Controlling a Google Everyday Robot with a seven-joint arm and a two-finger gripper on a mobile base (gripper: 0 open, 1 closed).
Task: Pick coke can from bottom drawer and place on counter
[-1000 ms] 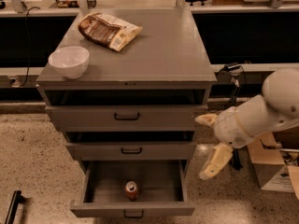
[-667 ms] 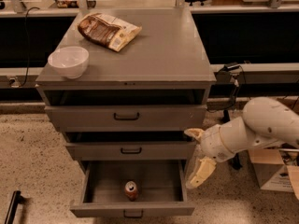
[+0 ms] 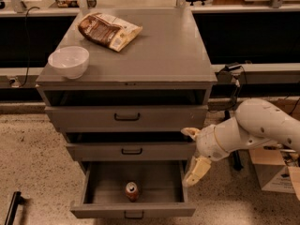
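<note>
The coke can [image 3: 131,191] stands upright inside the pulled-out bottom drawer [image 3: 133,211], near its front middle, silver top showing. The counter [image 3: 159,50] is the grey top of the three-drawer cabinet. My gripper [image 3: 193,154] hangs at the cabinet's right front edge, level with the middle drawer and above the right side of the open drawer. Its cream fingers [image 3: 197,171] are spread apart with nothing between them. The can lies to the left of and below the gripper, apart from it.
A white bowl [image 3: 69,61] sits at the counter's front left and a brown snack bag [image 3: 108,30] at its back left. The top drawer [image 3: 126,117] and middle drawer [image 3: 131,151] are slightly ajar. Cardboard boxes [image 3: 276,172] stand on the floor at right.
My arm has swung left and down toward the cabinet, bringing the gripper from out at the right to the cabinet's right edge over the open drawer. The can has not moved.
</note>
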